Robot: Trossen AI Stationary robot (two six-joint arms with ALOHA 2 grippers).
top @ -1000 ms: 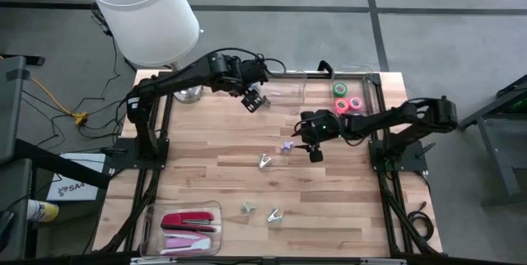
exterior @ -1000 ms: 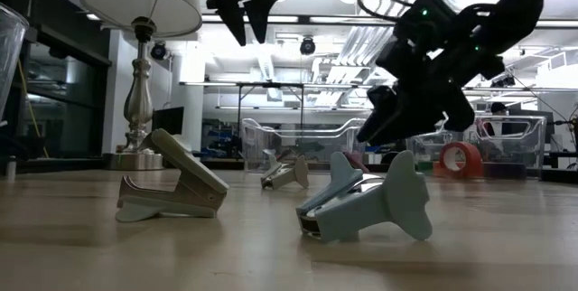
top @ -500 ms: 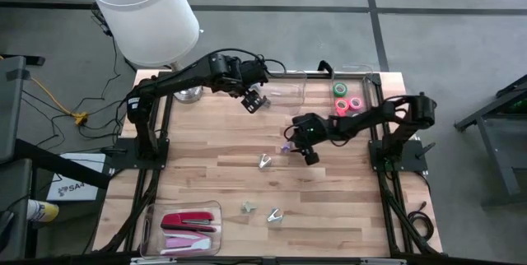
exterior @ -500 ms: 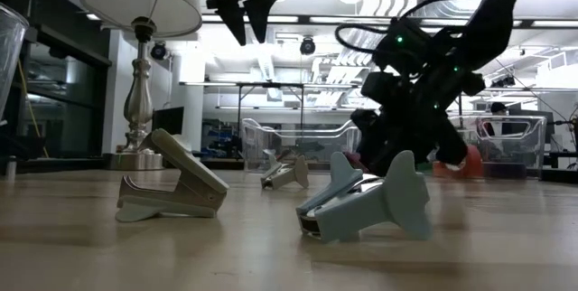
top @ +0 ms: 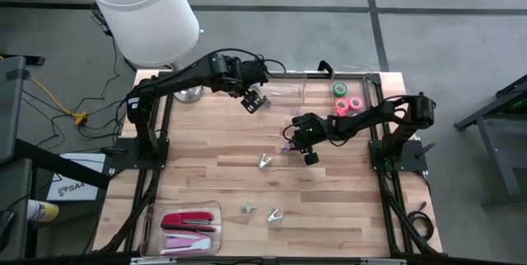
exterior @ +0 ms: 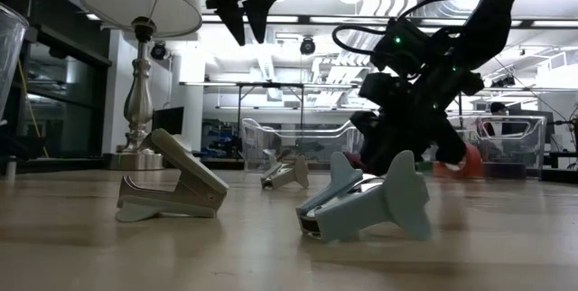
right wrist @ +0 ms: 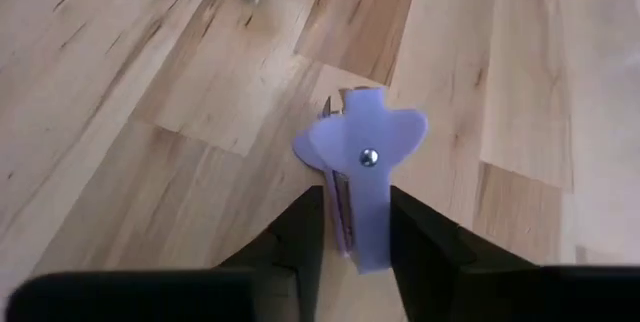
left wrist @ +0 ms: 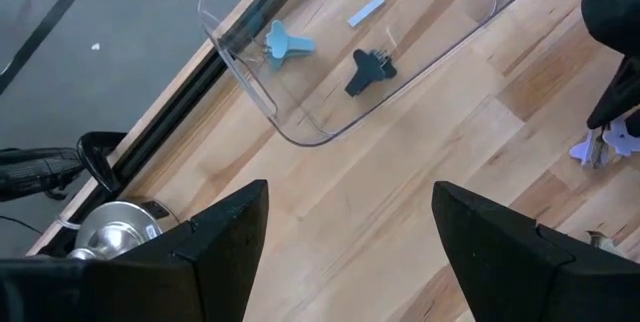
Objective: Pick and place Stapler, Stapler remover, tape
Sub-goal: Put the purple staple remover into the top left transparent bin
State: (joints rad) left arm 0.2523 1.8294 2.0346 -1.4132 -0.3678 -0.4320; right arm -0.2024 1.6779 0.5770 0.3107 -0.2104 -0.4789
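Note:
A purple stapler remover lies on the wooden table, right of centre, with my right gripper shut on it. In the high view my right gripper is low over the remover. My left gripper hangs open high above the table's far part, with nothing between its fingers. Staplers lie in a clear tray at the near left. Pink, green and red tape rolls sit in a tray at the far right. My right gripper pinches the purple remover's narrow tail end between its two fingers, one on each side. The fingers come slanting down from the table's right and lie along the remover. Its wide winged end points away from the gripper, and it rests on the table.
Three more stapler removers lie loose on the table. A clear tray at the far edge holds a blue remover and a black one. A lamp stands at the far left corner.
My right gripper has gone down onto the purple stapler remover, which has stayed where it lay.

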